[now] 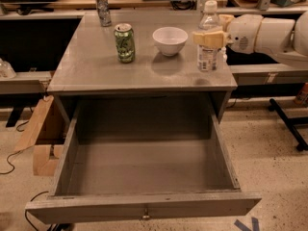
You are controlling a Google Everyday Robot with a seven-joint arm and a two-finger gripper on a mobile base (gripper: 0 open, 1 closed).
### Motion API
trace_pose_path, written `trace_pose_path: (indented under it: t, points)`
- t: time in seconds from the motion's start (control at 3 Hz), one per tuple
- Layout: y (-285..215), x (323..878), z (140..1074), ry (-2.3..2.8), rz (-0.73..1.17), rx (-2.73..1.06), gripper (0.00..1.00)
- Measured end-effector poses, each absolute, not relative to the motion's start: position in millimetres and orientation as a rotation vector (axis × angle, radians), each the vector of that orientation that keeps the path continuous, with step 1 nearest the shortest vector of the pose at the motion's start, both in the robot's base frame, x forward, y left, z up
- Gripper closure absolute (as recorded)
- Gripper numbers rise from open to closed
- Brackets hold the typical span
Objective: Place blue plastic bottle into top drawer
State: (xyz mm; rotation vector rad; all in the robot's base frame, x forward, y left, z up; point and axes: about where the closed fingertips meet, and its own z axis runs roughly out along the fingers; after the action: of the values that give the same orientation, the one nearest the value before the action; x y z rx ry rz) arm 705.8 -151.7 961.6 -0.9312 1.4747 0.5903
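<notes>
Pincer: upper right, clamped on bottle
Bottle: upright, right of bowl
Drawer: open, lower centre

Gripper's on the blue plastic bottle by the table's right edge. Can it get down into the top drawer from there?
Probably yes. The gripper, closed on the blue plastic bottle, sits near the tabletop's front right corner, and the top drawer stands pulled out below with nothing over its opening.

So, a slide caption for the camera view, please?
The gripper holds the blue plastic bottle beside the white bowl; top drawer open below.
</notes>
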Motion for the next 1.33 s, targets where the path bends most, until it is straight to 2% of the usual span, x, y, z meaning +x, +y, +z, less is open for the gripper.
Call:
trace_pose_path:
  t: [0.33, 0.67, 1.0, 1.33]
  points:
    - [-147.0, 635.4, 1004.9, 1.434, 0.536, -0.943, 1.00]
    - [-116.3, 567.0, 1011.0, 1.417, 0.560, -0.949, 1.00]
    - [-72.8, 538.5, 976.5, 1.439, 0.607, -0.997, 1.00]
    - [-19.8, 534.5, 926.7, 1.447, 0.675, -1.048, 1.00]
